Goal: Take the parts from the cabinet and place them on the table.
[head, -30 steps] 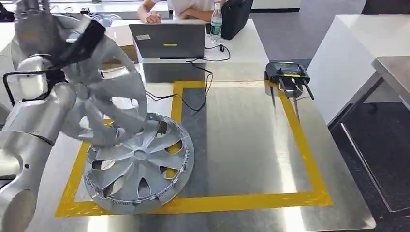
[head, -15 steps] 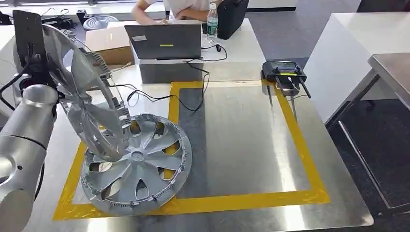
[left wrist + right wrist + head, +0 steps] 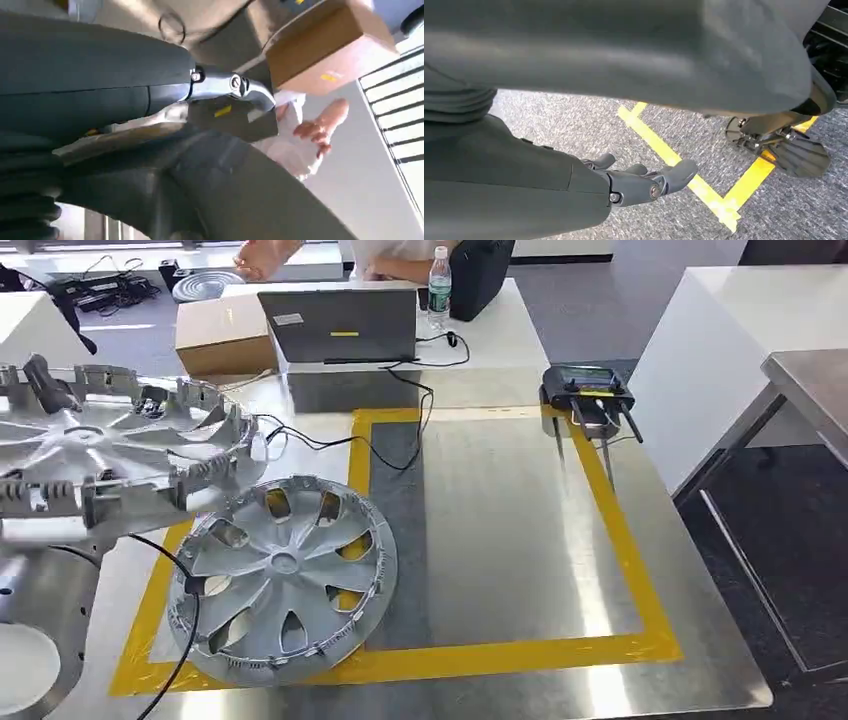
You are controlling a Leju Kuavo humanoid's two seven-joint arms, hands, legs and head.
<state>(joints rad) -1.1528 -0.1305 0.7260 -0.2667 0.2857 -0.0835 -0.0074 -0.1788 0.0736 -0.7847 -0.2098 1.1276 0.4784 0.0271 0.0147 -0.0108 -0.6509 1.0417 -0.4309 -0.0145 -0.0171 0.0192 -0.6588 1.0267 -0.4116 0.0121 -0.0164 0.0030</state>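
One silver hubcap [image 3: 285, 575] lies face down on the steel table [image 3: 500, 540], at the left inside the yellow tape square [image 3: 620, 530]. A second hubcap [image 3: 110, 455] hangs at the table's left edge, nearly flat with its ribbed inner side up, its rim just over the lying one. My left hand [image 3: 45, 385] holds it by the far rim; in the left wrist view my left hand [image 3: 125, 95] lies against the hubcap's dark surface [image 3: 240, 195]. My right hand [image 3: 639, 182] hangs over the grey floor with its fingers loosely apart, holding nothing.
At the table's back stand a laptop [image 3: 340, 325], a cardboard box [image 3: 225, 335], a water bottle [image 3: 440, 285] and a black bag [image 3: 480, 275], with a person [image 3: 265, 255] behind. A black controller [image 3: 590, 390] sits on the tape's far right corner. A white table [image 3: 740, 330] stands right.
The held hubcap has swung from steeply tilted to nearly flat, inner side up, and moved left and lower. The hubcap on the table has stayed put.
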